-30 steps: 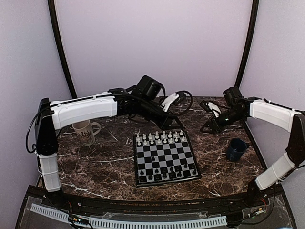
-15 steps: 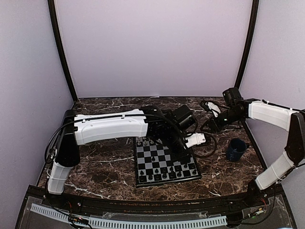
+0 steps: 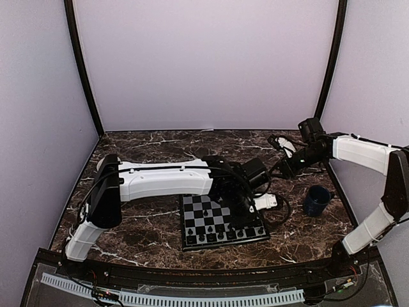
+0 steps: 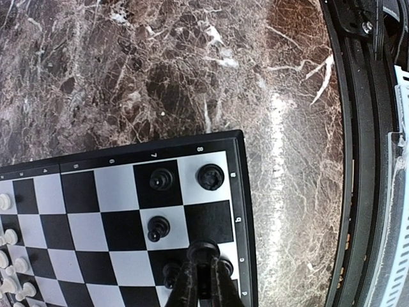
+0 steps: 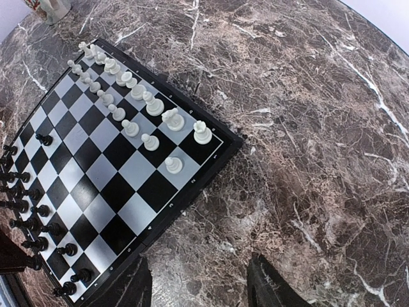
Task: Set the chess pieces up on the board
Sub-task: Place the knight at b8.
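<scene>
My left pincer [image 4: 203,281] clamped on tiny black chess piece [image 4: 203,249] over black-and-silver checked board [image 4: 208,220] corner, likely seating it; right pincer [image 5: 199,288] apart, empty, aside.

The left gripper [image 4: 203,261] pinches a black piece [image 4: 203,248] over the board [image 4: 115,188].

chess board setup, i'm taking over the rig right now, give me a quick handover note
Left gripper: shut on a black piece, low over the black end of the board.
Right gripper: open, empty, above the table beside the board's white end.
Done: white pieces stand in two rows and look set; most black pieces are lined up.
Left: one back-row square next to the corner black piece is bare. The held piece probably goes there; then check the other black squares.
</scene>
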